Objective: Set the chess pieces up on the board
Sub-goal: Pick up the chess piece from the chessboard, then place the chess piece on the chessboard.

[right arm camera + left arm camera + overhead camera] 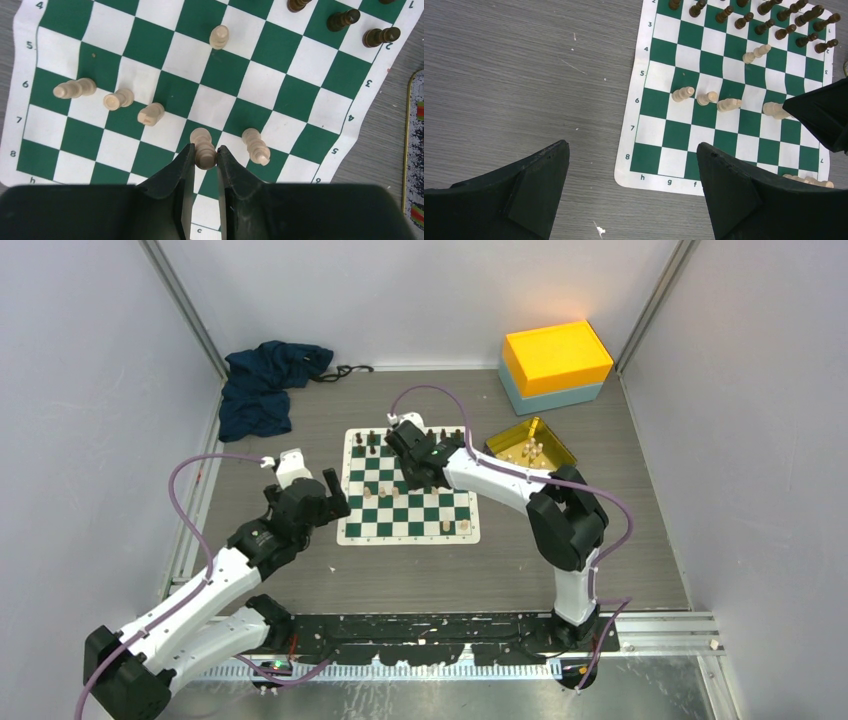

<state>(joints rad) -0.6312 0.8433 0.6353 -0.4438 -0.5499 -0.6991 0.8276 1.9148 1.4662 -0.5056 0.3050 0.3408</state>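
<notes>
the right gripper (204,152) is clenched on a cream chess piece (201,136), held upright over the middle of the board (240,70); whether its base touches the square cannot be told. seven more cream pieces (151,114) stand on squares around it. black pieces (342,20) line the board's far edge. the left gripper (631,146) is released, jaws wide, above the bench (514,75) at the board's left edge. a gold tray (553,443) holding further cream pieces sits just beside the board's far right corner.
</notes>
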